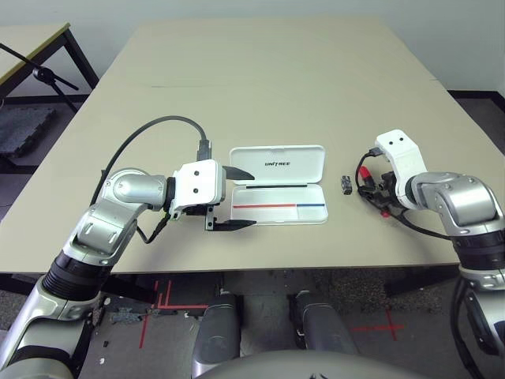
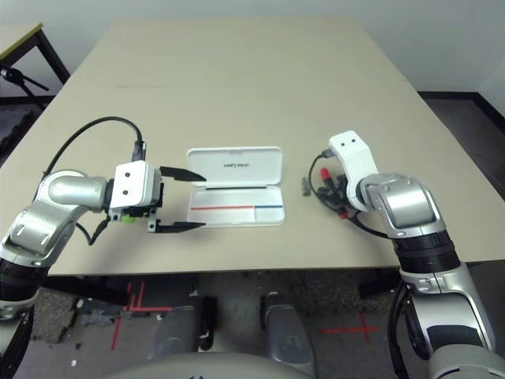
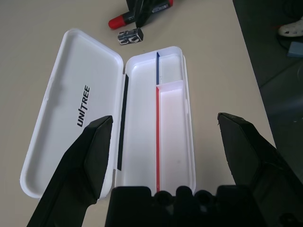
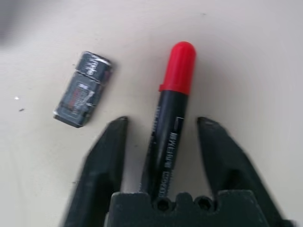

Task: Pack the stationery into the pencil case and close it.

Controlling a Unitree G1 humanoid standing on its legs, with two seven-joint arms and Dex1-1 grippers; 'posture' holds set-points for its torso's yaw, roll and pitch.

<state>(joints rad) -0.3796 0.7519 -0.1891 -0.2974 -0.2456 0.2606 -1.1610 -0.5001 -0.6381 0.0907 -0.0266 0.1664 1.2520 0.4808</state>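
Right gripper [image 4: 162,124] straddles the marker [image 4: 169,127], unclenched; block [image 4: 83,89] at its ten o'clock. Left gripper [image 1: 241,199] released beside the case [image 1: 278,195].

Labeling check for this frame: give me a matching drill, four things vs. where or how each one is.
Things:
1. pencil case
2. marker pen
3. dark block
4. left tool

States:
A. fingers spread wide, at the case's end
B. lying on the table between the case and the marker
C. lying open on the table, lid folded back
D. between the right tool's two fingers, red cap pointing away

Pairs: 1-C, 2-D, 3-B, 4-A
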